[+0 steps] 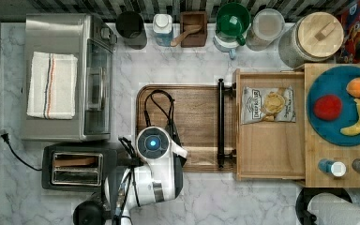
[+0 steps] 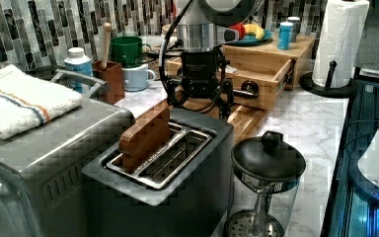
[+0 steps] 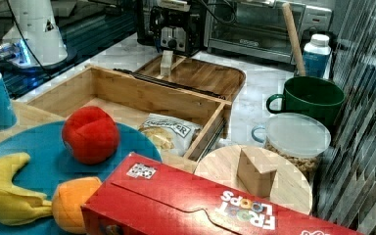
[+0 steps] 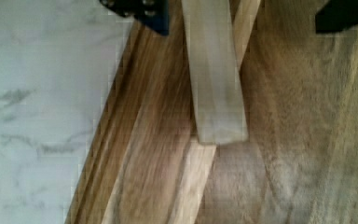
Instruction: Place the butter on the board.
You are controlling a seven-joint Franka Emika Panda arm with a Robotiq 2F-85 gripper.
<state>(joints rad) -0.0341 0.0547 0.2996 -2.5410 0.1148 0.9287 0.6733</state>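
Observation:
The butter (image 3: 165, 64) is a pale wooden block lying flat on the board (image 3: 203, 74), near the board's corner closest to the toaster. My gripper (image 3: 171, 46) hangs right above the butter. In the wrist view the butter (image 4: 214, 74) shows between the two dark fingertips (image 4: 140, 11), which stand wide apart, so the gripper (image 4: 242, 14) is open and the butter rests on the board (image 4: 307, 140). In the top view my arm's wrist (image 1: 153, 143) covers the block, over the lower left part of the board (image 1: 197, 105).
A toaster (image 1: 77, 168) holding a brown slice sits just off the board at the top view's left, with a toaster oven (image 1: 65, 77) beyond. An open wooden drawer (image 1: 267, 154) with a chip bag (image 1: 267, 105) borders the board's other side. A French press (image 2: 266, 168) stands beside the toaster.

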